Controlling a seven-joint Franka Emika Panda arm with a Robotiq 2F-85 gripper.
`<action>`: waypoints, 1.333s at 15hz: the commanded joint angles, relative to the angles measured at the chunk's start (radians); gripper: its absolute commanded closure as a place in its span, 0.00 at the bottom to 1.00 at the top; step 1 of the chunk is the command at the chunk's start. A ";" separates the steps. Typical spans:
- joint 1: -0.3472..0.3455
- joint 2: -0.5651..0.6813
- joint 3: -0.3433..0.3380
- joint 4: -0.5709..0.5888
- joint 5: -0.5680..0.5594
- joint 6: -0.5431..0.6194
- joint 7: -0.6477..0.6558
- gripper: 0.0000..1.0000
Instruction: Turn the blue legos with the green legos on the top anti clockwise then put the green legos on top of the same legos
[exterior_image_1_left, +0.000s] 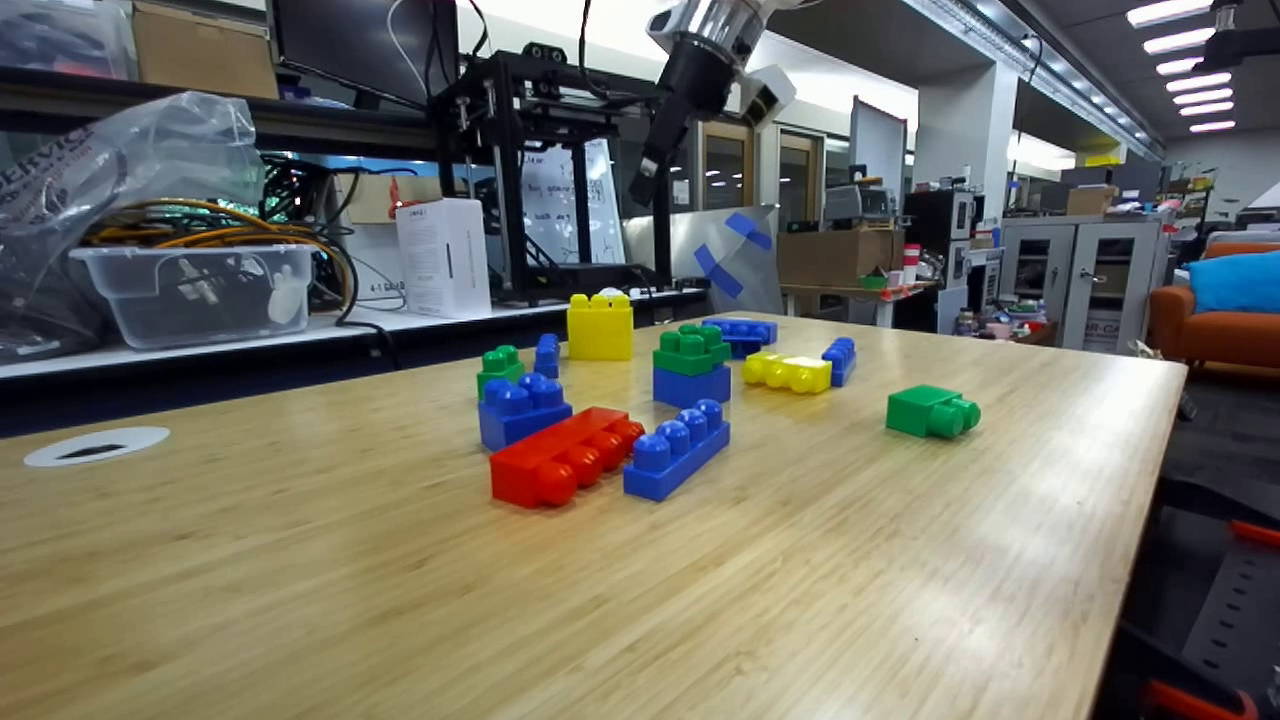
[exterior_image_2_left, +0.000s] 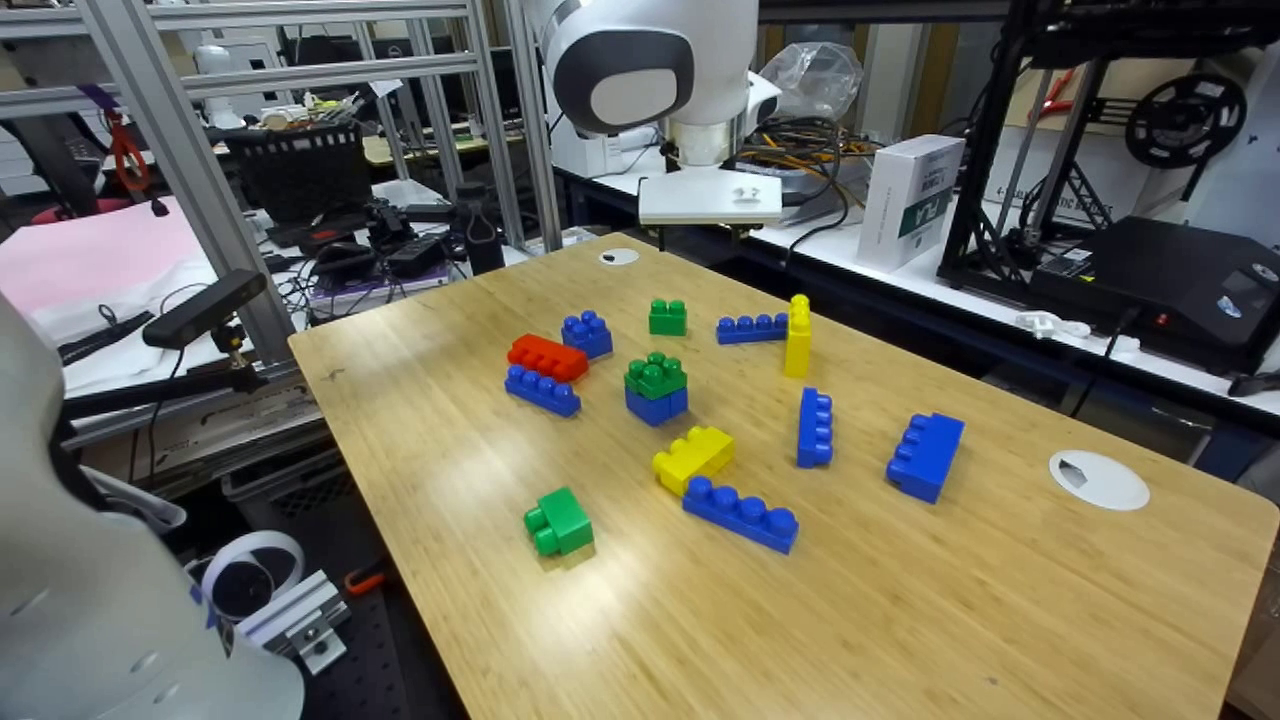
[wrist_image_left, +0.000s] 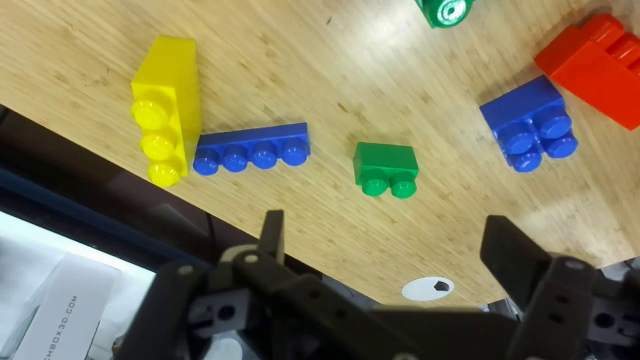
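Wrist view: Robotiq gripper (wrist_image_left: 384, 231), spread, nothing pinched; corner of wooden desk (wrist_image_left: 310, 75) framed between jaws. Green brick (exterior_image_2_left: 655, 378) atop blue base (exterior_image_2_left: 656, 408), well in from edges, long axis unclear. Reach likely inward from that corner, past lone two-stud green block (wrist_image_left: 386, 160).

Beyond my light wooden table (exterior_image_1_left: 800, 600), I see an orange upholstered sofa (exterior_image_1_left: 1225, 337) with a blue cushion (exterior_image_1_left: 1238, 295), a grey glass-doored cabinet (exterior_image_1_left: 1076, 280), and white rectangular ceiling lights (exterior_image_1_left: 1198, 83).
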 joint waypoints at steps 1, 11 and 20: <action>-0.010 0.009 0.006 -0.004 -0.103 0.007 0.128 0.00; -0.040 0.071 0.010 0.013 -0.343 -0.087 0.422 0.00; -0.031 0.012 0.054 0.027 -0.280 -0.217 0.386 0.34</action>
